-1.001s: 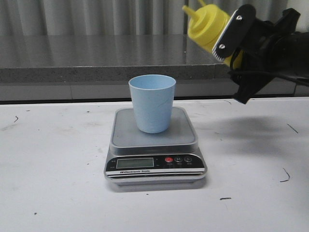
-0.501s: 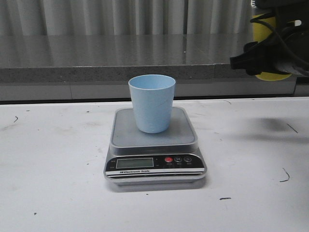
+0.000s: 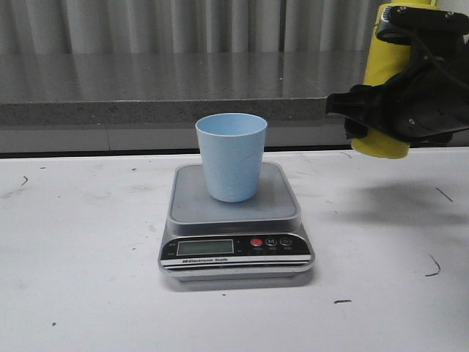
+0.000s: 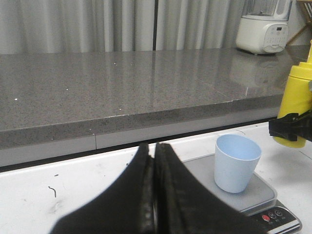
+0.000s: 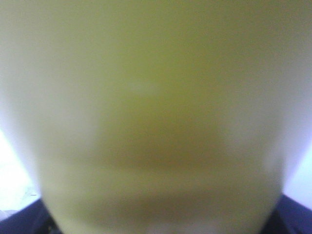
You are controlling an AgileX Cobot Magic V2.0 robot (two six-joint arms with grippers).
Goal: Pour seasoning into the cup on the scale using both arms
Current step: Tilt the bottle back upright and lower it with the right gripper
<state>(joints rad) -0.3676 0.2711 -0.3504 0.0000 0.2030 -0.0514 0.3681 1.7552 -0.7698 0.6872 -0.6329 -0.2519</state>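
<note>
The right gripper (image 3: pixel 366 110) grips the yellow seasoning bottle (image 3: pixel 382 88), holding it upright in the air well to the right of the scale (image 3: pixel 234 220), clear of the white table (image 3: pixel 73 279); in the right wrist view the bottle's body fills the frame as a yellow blur (nothing else can be made out there); the light blue cup (image 3: pixel 231 156) stands upright on the scale's steel platform, behind the display; the left gripper (image 4: pixel 155 195) has its jaws pressed together with nothing between them, high over the table to the left of the scale; a white appliance (image 4: pixel 263 27) sits on the grey counter (image 4: pixel 122 78) behind.
</note>
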